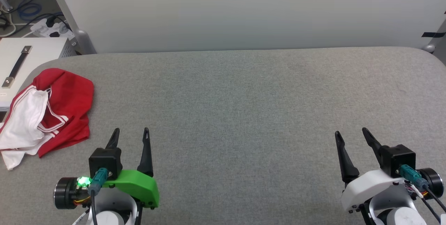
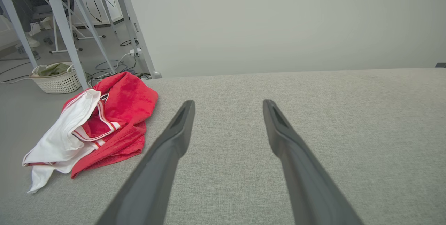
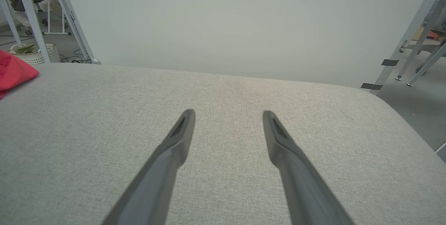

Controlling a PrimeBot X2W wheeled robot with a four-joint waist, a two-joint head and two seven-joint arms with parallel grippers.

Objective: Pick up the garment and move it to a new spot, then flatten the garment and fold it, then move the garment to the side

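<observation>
The garment (image 1: 66, 103) lies in a crumpled heap at the left end of the grey, cloth-covered surface (image 1: 244, 96), close to its left edge. It is red, with a bunched white panel on its left side and red-and-white striped trim running through the folds. No lettering shows in the way it is heaped.

The left tool (image 1: 131, 131) hovers over the near left part of the surface, released, its two dark fingers spread apart with nothing between them. The garment sits to the left of this tool and a little farther back than its fingertips, near it but not touching. In the left wrist view the heap (image 2: 129, 96) lies off to the left of the left finger (image 2: 174, 138), with bare grey cloth between them.

The right tool (image 1: 351, 131) hangs over the near right part of the surface, also released, fingers spread and empty. It is well apart from the garment, with nearly the whole width of the surface between them. In the right wrist view a red corner of the garment (image 3: 14, 71) shows at the far left.

Beyond the left end of the surface there is a white case with a dark handle (image 1: 21, 54), and a white woven basket (image 2: 57, 78) stands on the floor.
</observation>
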